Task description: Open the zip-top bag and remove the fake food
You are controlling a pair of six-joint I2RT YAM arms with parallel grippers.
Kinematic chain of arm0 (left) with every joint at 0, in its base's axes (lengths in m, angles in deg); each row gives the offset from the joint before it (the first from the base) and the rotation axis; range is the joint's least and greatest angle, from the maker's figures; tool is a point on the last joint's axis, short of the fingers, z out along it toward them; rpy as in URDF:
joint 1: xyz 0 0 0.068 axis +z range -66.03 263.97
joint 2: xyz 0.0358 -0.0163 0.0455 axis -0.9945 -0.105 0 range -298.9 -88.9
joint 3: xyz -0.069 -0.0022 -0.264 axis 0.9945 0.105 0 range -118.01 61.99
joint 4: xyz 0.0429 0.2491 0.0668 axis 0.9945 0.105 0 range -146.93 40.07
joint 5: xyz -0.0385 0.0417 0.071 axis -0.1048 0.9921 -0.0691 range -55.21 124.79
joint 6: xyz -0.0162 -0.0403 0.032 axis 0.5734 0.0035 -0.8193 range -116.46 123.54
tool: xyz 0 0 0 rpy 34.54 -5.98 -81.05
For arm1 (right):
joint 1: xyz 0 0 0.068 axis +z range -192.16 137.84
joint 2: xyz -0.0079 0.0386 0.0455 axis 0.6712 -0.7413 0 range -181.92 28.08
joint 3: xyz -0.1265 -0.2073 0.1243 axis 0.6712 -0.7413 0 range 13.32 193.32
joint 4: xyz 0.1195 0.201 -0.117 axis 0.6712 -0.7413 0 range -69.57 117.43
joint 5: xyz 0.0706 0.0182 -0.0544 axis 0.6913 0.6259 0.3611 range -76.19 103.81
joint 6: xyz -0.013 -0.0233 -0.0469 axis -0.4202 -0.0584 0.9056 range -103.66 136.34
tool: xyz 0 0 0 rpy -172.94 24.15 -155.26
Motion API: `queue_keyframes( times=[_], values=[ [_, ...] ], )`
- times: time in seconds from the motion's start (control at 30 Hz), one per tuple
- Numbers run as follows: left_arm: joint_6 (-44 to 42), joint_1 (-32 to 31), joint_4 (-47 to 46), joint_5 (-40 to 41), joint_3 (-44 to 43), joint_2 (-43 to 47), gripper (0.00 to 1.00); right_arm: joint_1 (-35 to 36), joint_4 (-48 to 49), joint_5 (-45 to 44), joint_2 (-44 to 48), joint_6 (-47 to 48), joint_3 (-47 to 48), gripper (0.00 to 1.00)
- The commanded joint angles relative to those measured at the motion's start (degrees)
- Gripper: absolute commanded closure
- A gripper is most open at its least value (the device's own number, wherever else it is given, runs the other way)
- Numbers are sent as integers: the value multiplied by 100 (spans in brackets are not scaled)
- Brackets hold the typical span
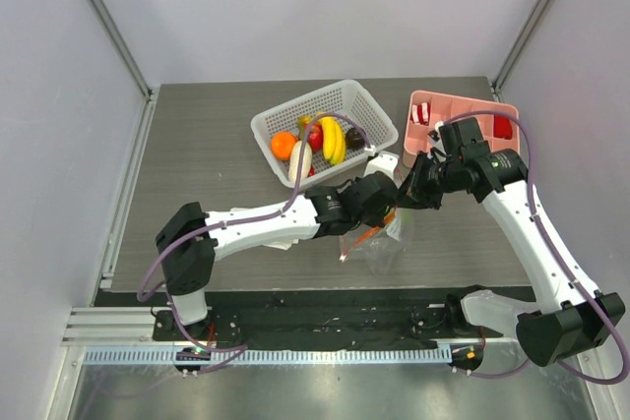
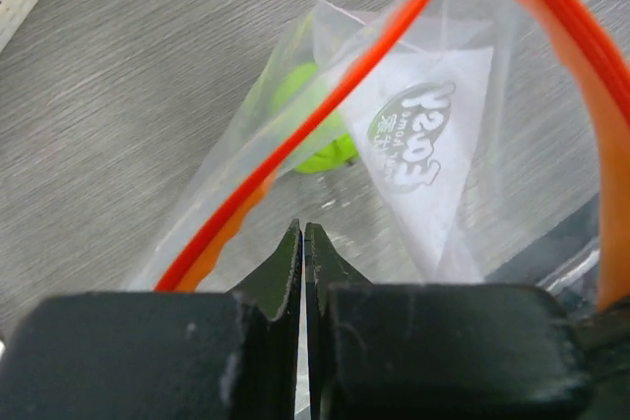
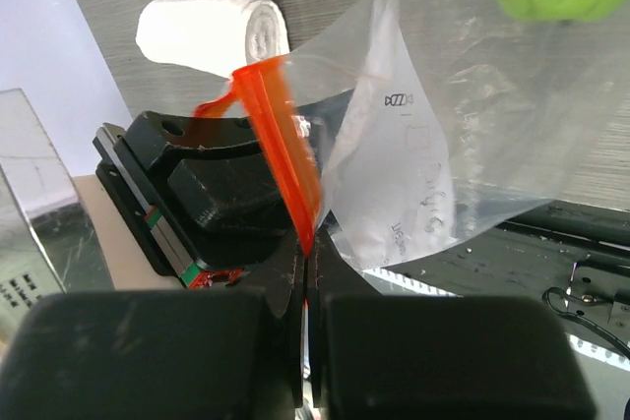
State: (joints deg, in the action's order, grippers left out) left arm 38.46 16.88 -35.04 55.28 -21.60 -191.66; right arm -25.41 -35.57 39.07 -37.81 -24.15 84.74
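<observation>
Left gripper [image 2: 303, 243], shut, reaches into the zip-top bag's open mouth; right gripper pinches the bag [image 2: 423, 194] at its mouth edge. Only the wrist views show the green apple [image 2: 320, 135] ahead, inside.

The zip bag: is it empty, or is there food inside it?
Not empty. A green toy fruit shows through the clear plastic of the bag in both wrist views.

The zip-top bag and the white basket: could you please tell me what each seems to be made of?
The zip-top bag looks like thin, clear, glossy plastic film: creased and see-through; its orange strip seems thicker plastic. The basket is probably rigid white moulded plastic, given its even lattice of holes.
</observation>
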Motion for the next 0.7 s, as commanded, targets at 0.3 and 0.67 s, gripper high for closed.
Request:
queue_keyframes(
  times=[0.3, 0.67],
  values=[
    [-328, 889, -2556, -2812, 1440, 441, 100, 47, -80, 603, -3, 760, 39, 99],
    [-644, 1260, -1899, -3851, 845, 90, 100, 56, -239, 621, -144, 1184, -58, 99]
  ],
)
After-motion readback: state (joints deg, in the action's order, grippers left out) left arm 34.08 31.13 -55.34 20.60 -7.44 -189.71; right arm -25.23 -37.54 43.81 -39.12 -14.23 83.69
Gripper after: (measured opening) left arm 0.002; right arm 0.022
